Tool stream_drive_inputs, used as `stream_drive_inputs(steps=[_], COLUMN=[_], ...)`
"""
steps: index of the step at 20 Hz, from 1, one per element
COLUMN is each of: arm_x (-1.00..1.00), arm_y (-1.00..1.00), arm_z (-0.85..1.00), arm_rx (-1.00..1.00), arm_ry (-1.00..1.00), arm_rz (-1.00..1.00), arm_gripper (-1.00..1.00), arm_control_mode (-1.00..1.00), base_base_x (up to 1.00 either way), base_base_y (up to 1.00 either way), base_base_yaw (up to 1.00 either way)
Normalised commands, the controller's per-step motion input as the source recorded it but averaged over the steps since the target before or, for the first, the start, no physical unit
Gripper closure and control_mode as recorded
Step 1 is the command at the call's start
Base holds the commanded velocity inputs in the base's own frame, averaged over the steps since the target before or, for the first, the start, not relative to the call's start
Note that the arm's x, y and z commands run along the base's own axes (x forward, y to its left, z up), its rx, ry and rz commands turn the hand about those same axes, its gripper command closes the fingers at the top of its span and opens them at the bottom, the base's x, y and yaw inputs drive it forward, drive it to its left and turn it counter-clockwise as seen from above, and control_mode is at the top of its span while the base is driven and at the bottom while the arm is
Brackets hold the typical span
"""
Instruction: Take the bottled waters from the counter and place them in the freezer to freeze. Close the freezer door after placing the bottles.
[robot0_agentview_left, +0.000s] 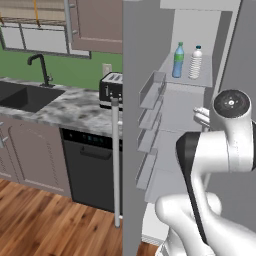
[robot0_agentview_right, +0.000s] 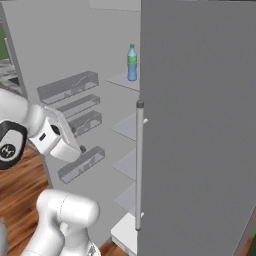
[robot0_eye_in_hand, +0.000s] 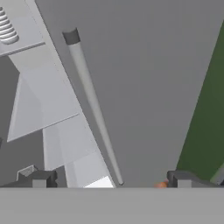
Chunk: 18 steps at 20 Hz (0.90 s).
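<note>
Wide apart and empty, the jaws (robot0_eye_in_hand: 109, 179) face the closed right door, its handle (robot0_eye_in_hand: 92, 105) running 11 to 6 between them. Both bottles (robot0_agentview_left: 178, 60) stand on a freezer shelf (robot0_agentview_left: 186, 82); the freezer door (robot0_agentview_left: 131, 150) (open) probably comes next.

toaster (robot0_agentview_left: 111, 89) by wall outlet (robot0_agentview_left: 107, 69); faucet (robot0_agentview_left: 40, 67); wood floor (robot0_agentview_left: 35, 220).

White Franka arm with dark joints (robot0_agentview_left: 200, 170) rises from base, elbow bent, forearm reaching forward at mid height. Wrist angled downward in right base view. Two-finger gripper (robot0_eye_in_hand: 111, 179): dark finger tips (robot0_eye_in_hand: 41, 178) spread wide apart, jaws parted fully, nothing between them.
</note>
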Motion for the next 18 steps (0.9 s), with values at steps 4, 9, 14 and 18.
stream_drive_inputs(steps=[4,9,14,18], arm_x=[-0.25,0.00,0.00,0.00], arm_y=[0.13,0.00,0.00,0.00], arm_z=[-0.04,0.00,0.00,0.00], arm_rx=[0.01,0.00,0.00,0.00], arm_ry=[0.00,0.00,0.00,0.00], arm_rz=[0.00,0.00,0.00,0.00], arm_gripper=[-1.00,-1.00,-1.00,-1.00], arm_control_mode=[1.00,1.00,1.00,1.00], base_base_x=[-0.75,-0.85,-0.58,-0.10], base_base_y=[0.40,0.35,0.41,0.47], base_base_yaw=[0.00,-0.02,-0.09,-0.20])
